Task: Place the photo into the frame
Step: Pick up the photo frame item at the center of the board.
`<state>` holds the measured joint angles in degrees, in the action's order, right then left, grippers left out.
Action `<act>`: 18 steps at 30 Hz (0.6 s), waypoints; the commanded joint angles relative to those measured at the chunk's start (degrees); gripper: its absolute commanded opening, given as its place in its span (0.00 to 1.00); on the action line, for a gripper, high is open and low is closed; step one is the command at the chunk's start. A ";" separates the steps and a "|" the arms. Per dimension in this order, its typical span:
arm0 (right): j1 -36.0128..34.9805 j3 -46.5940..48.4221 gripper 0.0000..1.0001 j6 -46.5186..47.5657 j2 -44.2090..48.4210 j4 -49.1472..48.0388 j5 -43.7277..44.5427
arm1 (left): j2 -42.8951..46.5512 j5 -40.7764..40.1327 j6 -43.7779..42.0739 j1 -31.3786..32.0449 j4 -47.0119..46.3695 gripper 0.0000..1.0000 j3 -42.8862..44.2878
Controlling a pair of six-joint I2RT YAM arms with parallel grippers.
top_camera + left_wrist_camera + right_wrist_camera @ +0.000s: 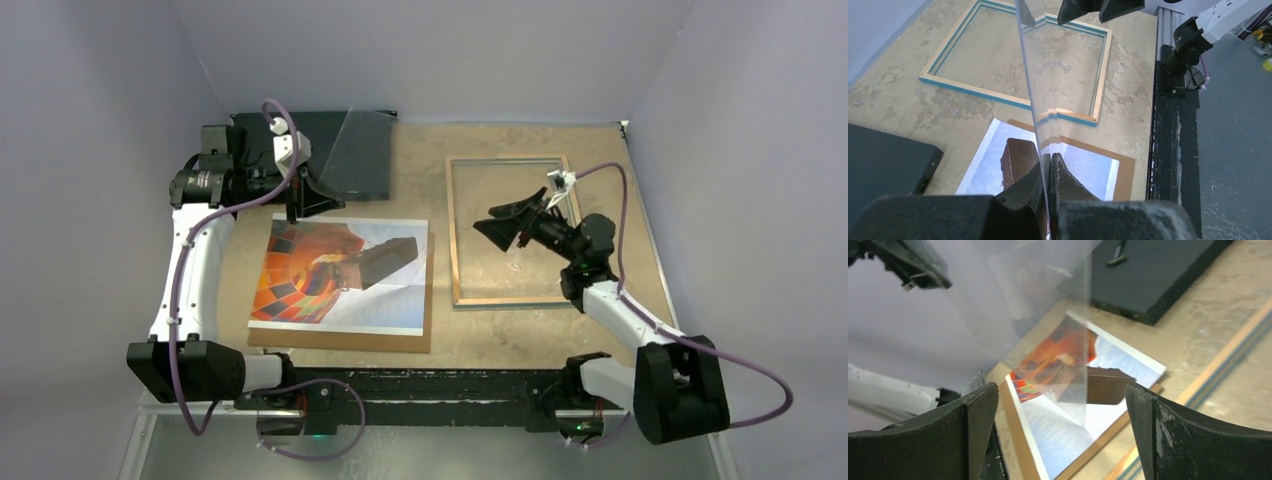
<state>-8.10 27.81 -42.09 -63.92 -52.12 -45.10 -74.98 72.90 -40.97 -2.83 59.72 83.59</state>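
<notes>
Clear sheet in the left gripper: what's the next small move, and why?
Probably bring the right gripper over to grasp the thin transparent sheet the left gripper pinches by one edge. The frame lies empty, the balloon photo rests face-up on a brown board, and the open right gripper hovers above the frame.

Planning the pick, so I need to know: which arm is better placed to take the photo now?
Right, probably. The right gripper is open and empty above the frame, next to the photo. The left gripper is shut on a clear sheet, so it is not free.
</notes>
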 commanded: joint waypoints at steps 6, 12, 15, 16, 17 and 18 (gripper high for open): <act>-6.85 -1.44 0.99 -1.22 -10.31 -25.87 1.74 | 1.37 2.76 2.94 0.06 -3.14 0.00 0.69; -6.91 -0.82 0.99 -8.10 -20.19 -43.09 0.01 | 1.62 2.60 4.05 0.02 -3.73 0.00 0.75; -7.59 -0.15 0.99 -11.72 -23.89 -50.10 -1.13 | 1.76 2.25 4.08 0.05 -3.82 0.00 0.62; -8.01 0.32 0.99 -13.55 -25.29 -52.74 -1.83 | 1.77 2.20 4.06 0.01 -3.82 0.00 0.49; -8.63 1.06 0.99 -14.97 -27.02 -54.95 -2.43 | 1.77 2.23 4.06 0.04 -3.89 0.00 0.39; -9.25 1.84 0.99 -16.26 -28.52 -56.98 -2.85 | 1.77 2.31 4.24 0.06 -4.03 0.00 0.35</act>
<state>-15.49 27.03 -51.48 -88.55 -84.05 -44.86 -74.98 73.14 -37.50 -2.83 57.43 83.59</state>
